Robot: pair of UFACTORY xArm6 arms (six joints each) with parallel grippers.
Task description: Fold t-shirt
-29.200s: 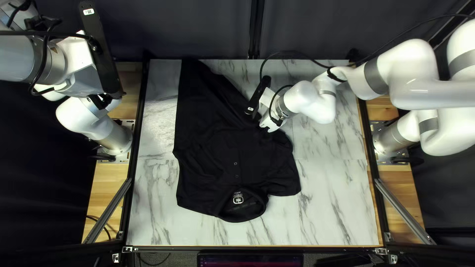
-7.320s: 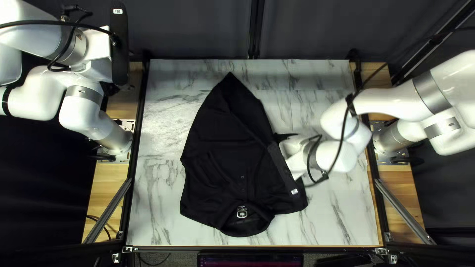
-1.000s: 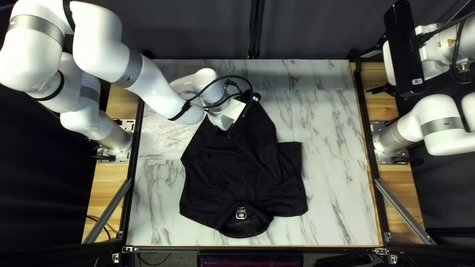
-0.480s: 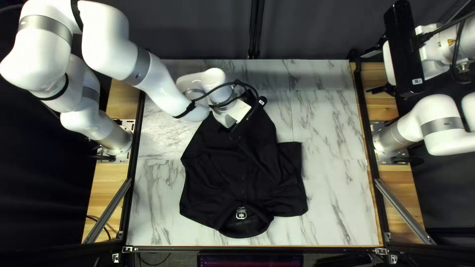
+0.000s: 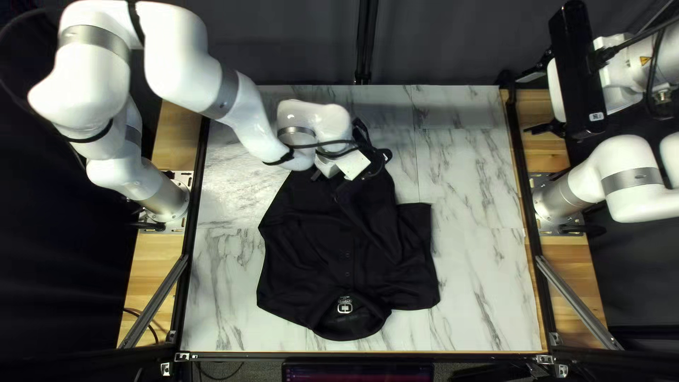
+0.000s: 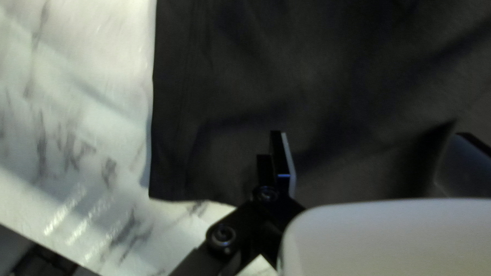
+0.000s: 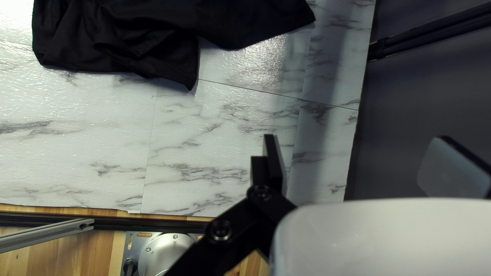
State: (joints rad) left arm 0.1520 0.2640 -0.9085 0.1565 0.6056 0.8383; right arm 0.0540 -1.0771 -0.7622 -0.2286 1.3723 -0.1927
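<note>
A clean pinch is needed on the black shirt

The fingers of the left gripper are held wide open above the cloth, and nothing is gripped. Whether the cloth is being touched by their tips cannot be told. A corner of the shirt is seen beside the nearer finger, with its straight edge running up ahead of it. The fingers of the right gripper are open too, and no cloth is held there.

In the top left view, the left arm is stretched over the top of the shirt. The shirt is spread in the middle of the worktop, with its collar near the bottom of the frame and a sleeve at the right. The right arm is kept out of the way at the upper right.

The next fold seems to be starting at the narrow top. For this, the open fingers should be lowered gently near an edge, and all the layers there should be pinched together. If only the top layer is caught, a lump may be made. The cloth should be lifted low and laid down slowly, so that the rest is not dragged.
</note>
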